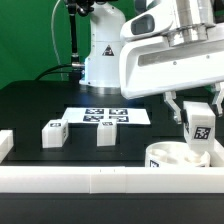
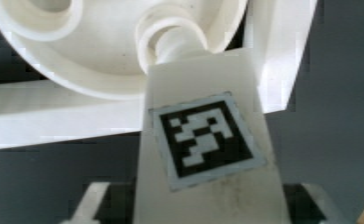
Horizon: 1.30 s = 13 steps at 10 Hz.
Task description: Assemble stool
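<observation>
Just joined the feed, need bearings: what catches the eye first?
The hand holds a tagged leg upright over the round seat at the exterior view's right; the wrist view shows its tip at the seat. One loose leg and a second leg stand on the black table near the marker board.

readable text: none | coded square tags (image 2: 205, 140): each leg (image 1: 54, 133), marker board (image 1: 72, 115)

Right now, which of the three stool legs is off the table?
The leg gripped in the hand, at the round seat; the other two stand on the table.
</observation>
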Tool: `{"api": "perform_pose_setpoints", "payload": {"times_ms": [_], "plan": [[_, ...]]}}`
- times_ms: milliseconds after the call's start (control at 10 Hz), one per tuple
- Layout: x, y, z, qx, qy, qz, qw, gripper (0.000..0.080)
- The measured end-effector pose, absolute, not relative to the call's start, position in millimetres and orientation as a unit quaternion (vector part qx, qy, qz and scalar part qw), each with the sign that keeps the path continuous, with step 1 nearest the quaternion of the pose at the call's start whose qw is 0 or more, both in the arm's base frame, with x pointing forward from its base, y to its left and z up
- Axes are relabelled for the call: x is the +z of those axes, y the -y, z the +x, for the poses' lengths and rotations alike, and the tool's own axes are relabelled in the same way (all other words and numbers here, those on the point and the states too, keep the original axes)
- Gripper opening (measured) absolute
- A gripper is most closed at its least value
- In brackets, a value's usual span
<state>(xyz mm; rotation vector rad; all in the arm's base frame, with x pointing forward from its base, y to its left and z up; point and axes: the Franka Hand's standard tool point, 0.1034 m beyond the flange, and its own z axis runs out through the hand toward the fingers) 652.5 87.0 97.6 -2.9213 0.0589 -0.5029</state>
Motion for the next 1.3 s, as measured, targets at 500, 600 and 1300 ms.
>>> {"api": "perform_pose_setpoints", "payload": {"times_ms": [500, 600, 1300], "plan": [[91.8, -87.1, 646.3, -0.169, -0.020, -0.982, 0.086, 0.0327], [90.8, -86.8, 645.8, -0.168, -0.018, -0.982, 0.086, 0.0327], [84.7, -87.8, 644.9, -0.231, -0.019, -0.970, 0.074, 0.0327]]}}
